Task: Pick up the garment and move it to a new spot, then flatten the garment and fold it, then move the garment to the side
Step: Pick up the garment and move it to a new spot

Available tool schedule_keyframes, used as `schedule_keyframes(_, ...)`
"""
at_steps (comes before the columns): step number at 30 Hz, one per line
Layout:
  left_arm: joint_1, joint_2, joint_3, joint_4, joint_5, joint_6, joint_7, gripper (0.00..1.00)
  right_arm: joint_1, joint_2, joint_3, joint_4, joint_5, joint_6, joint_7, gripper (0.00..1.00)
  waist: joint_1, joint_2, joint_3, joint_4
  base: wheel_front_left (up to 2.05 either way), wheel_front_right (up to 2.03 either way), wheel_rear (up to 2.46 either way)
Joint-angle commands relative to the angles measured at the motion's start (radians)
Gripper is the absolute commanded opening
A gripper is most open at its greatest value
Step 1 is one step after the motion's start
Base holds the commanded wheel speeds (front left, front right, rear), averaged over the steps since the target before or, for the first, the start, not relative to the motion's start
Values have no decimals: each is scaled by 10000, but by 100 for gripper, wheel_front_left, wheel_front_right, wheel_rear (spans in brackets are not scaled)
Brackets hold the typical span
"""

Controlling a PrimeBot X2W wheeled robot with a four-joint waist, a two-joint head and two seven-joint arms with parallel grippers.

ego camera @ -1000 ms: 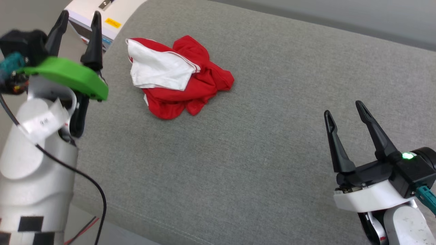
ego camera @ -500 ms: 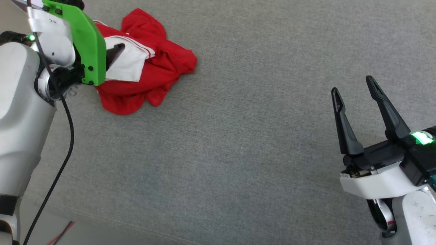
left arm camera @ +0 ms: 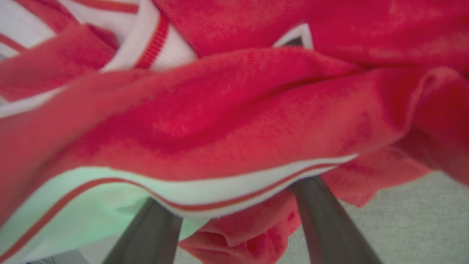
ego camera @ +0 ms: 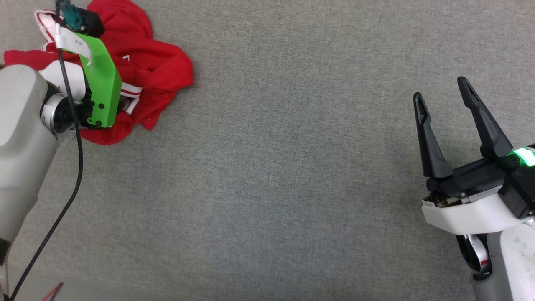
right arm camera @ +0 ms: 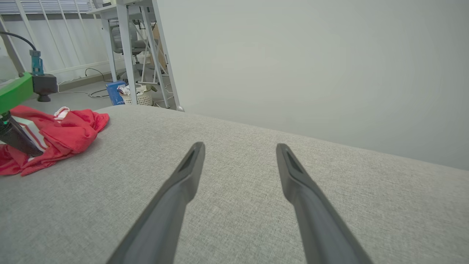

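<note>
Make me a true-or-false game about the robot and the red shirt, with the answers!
1. The red shirt lies crumpled on the grey cushion. True.
2. The right gripper is squeezing the shirt. False: it is open over bare cushion, well away from the shirt.
3. The left gripper has its fingers tucked under a fold of the shirt. True.
4. The shirt is folded neatly. False: it is bunched in a heap.
</note>
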Motion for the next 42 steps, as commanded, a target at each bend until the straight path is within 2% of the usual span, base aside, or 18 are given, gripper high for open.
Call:
schedule_keyframes(1, 497, -304, -471, 284, -95, -26, -48, 100, -194, 17, -19, 1, -3, -7, -47, 100, 0, -2, 117, -143, 0, 0, 0)
schedule_keyframes(2, 510, -293, -530, 315, -171, -26, -137, 17, -189, 28, -24, 21, -4, -7, -47, 100, 0, -2, 84, -137, 0, 0, 0)
schedule_keyframes(3, 490, -247, -584, 333, -236, -26, -312, 0, -172, 47, -32, 49, -5, -7, -47, 100, 0, -2, 13, -127, 0, 0, 0)
schedule_keyframes(6, 317, 0, -734, 217, -245, -26, -1026, 0, -90, 120, -93, 81, 12, -7, -47, 100, 0, -2, -278, -73, 0, 0, 0)
schedule_keyframes(14, -630, 585, -926, -486, 268, -26, -3787, 0, 377, 445, -266, 208, 112, -7, -47, 100, 0, -2, -1569, 133, 0, 0, 0)
schedule_keyframes(22, -1851, 653, -1465, -1435, 901, -27, -4872, 0, 678, 811, -320, 244, 166, -7, -47, 100, 0, -2, -2485, -198, 0, 0, 0)
schedule_keyframes(29, -2846, -121, -2209, -2415, 1182, -27, -4855, 0, 918, 1076, -571, 241, 186, -7, -47, 100, 0, -2, -2965, -993, 0, 0, 0)
schedule_keyframes(36, -3732, -1594, -2738, -2645, 1156, -27, -4995, 0, 1001, 1269, -825, 158, 170, -7, -47, 100, 0, -2, -3096, -1980, 0, 0, 0)
schedule_keyframes(42, -3936, -2383, -3564, -2681, 1006, -27, -5306, 0, 944, 1342, -992, 49, 191, -7, -47, 100, 0, -2, -2896, -2743, 0, 0, 0)
